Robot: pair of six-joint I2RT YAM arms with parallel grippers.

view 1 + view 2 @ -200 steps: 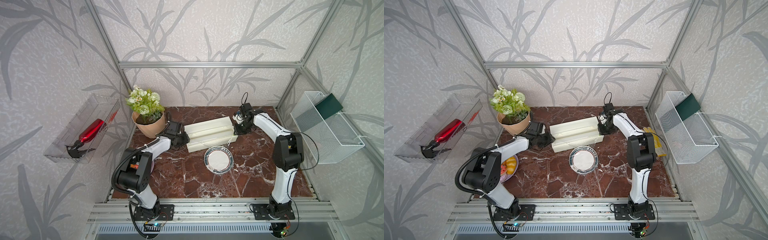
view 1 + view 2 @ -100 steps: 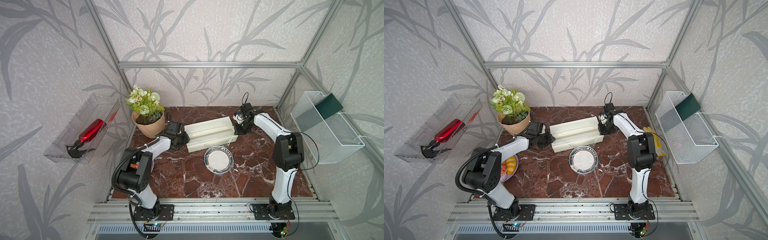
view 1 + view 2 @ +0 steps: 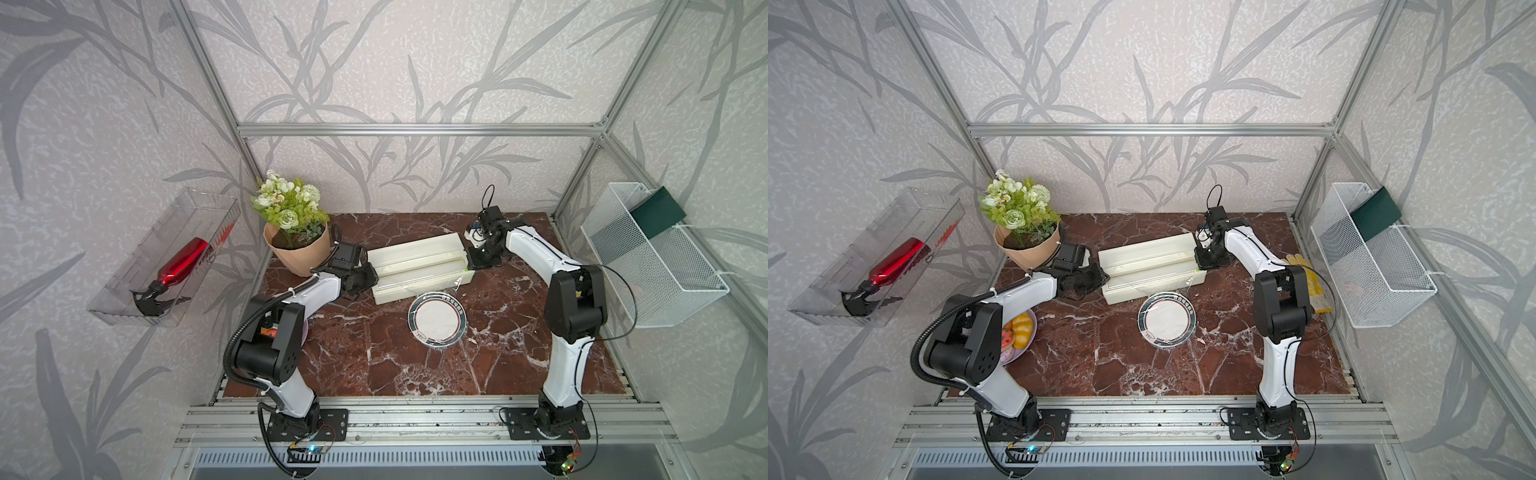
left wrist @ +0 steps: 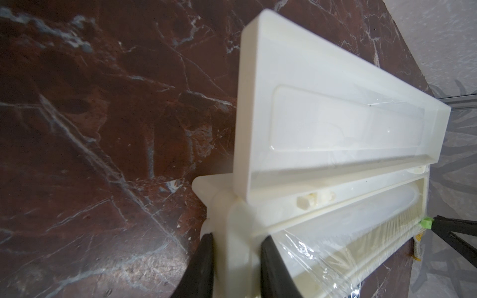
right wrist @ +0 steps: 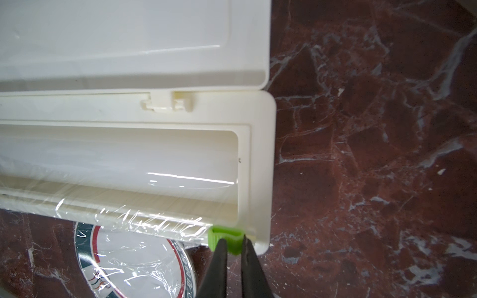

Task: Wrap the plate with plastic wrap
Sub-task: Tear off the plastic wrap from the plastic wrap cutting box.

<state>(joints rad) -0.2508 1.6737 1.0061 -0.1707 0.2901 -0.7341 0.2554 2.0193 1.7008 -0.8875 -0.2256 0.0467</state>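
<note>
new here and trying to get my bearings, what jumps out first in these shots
The open cream box lies mid-table, with the left pincer clamped on one end and the right pincer pinching its green slider at the other. Glossy wrap runs from the box over the plate just in front of it. Flowers stand at the back left corner.

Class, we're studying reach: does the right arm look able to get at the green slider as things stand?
Probably yes: the right gripper is at the green slider on the dispenser box, a finger on each side, nothing between.
</note>
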